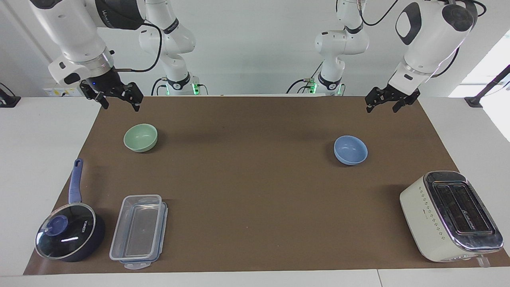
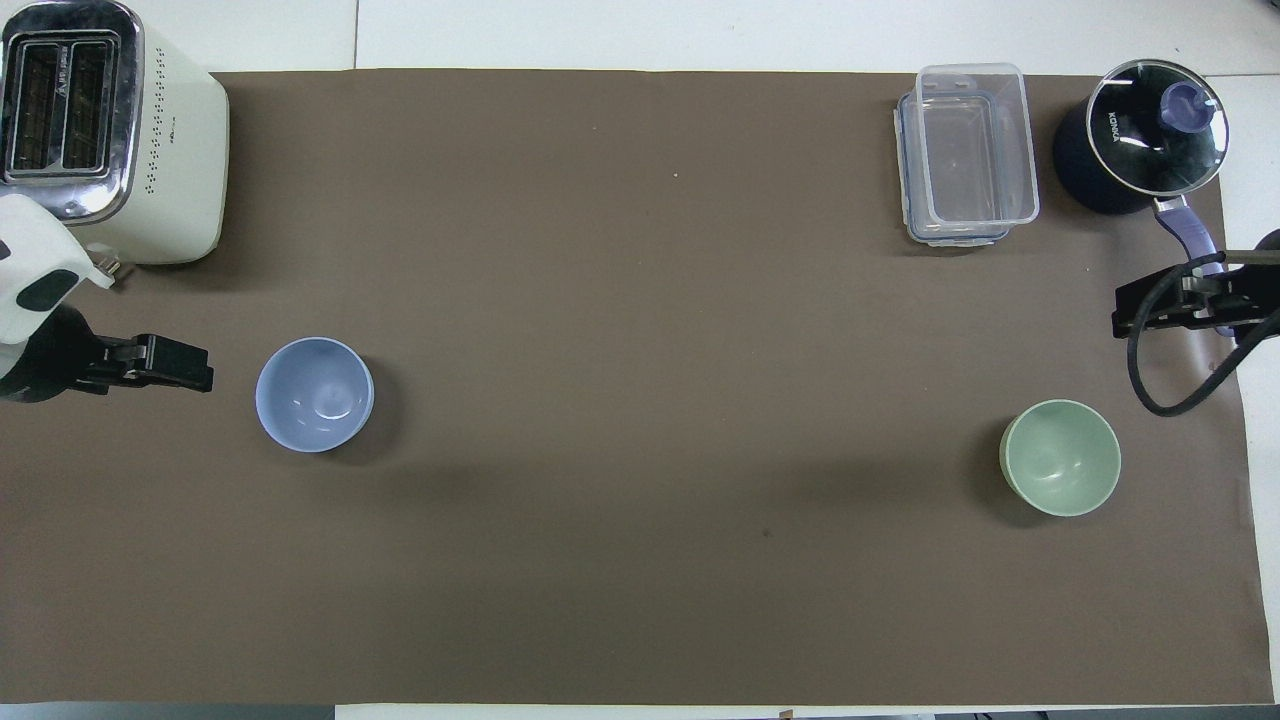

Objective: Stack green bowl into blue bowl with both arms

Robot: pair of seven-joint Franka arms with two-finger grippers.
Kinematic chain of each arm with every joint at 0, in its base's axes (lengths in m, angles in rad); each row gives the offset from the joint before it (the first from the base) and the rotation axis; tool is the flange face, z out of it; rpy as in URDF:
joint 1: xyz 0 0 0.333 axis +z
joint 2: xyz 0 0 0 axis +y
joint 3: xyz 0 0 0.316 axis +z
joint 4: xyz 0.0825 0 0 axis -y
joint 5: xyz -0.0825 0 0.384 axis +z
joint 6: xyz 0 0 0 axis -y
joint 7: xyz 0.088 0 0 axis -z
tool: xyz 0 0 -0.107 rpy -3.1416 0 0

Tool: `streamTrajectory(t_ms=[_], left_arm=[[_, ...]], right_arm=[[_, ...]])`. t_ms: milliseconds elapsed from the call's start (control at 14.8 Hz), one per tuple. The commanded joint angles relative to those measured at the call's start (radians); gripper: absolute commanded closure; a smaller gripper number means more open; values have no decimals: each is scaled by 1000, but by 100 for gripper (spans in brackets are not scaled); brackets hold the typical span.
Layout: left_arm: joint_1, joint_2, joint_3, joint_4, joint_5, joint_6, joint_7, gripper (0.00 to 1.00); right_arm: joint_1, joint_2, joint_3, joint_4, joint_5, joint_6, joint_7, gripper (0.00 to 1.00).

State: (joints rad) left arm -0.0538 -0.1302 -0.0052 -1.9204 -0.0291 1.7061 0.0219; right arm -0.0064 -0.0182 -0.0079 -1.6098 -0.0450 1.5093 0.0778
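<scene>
The green bowl [image 1: 140, 137] [image 2: 1060, 457] sits upright on the brown mat toward the right arm's end. The blue bowl [image 1: 350, 150] [image 2: 314, 393] sits upright toward the left arm's end, a long way from the green one. My left gripper [image 1: 381, 108] [image 2: 200, 365] hangs open and empty above the mat, between the blue bowl and the mat's end, touching nothing. My right gripper [image 1: 120, 105] [image 2: 1125, 320] is raised, open and empty, over the mat's edge at its own end, apart from the green bowl.
A cream toaster [image 1: 450, 215] [image 2: 100, 130] stands at the left arm's end, farther from the robots than the blue bowl. A clear lidded container [image 1: 137, 231] [image 2: 965, 150] and a dark blue saucepan [image 1: 67, 235] [image 2: 1140, 140] lie farther out than the green bowl.
</scene>
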Motion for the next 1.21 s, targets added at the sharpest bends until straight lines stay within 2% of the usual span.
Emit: streamTrajectory(t_ms=[0, 135, 472, 674, 741, 1010, 1145], left_arm=[[37, -34, -6, -148, 14, 142, 73, 0], [37, -2, -6, -208, 14, 223, 95, 0], [37, 130, -6, -218, 14, 354, 138, 0], [31, 165, -6, -267, 14, 446, 147, 5], [31, 167, -6, -282, 14, 467, 157, 6], [28, 192, -6, -296, 14, 503, 173, 14], [25, 199, -6, -298, 14, 504, 177, 19]], right_arm=[[-7, -5, 5, 1, 0, 0, 11, 0], [-7, -5, 5, 1, 2, 0, 11, 0], [-6, -5, 5, -2, 2, -1, 11, 0], [-10, -8, 3, -16, 0, 6, 7, 0], [-29, -29, 3, -68, 2, 21, 8, 0], [-65, -199, 0, -459, 2, 308, -38, 0], [-78, -265, -3, -617, 2, 435, -76, 0]])
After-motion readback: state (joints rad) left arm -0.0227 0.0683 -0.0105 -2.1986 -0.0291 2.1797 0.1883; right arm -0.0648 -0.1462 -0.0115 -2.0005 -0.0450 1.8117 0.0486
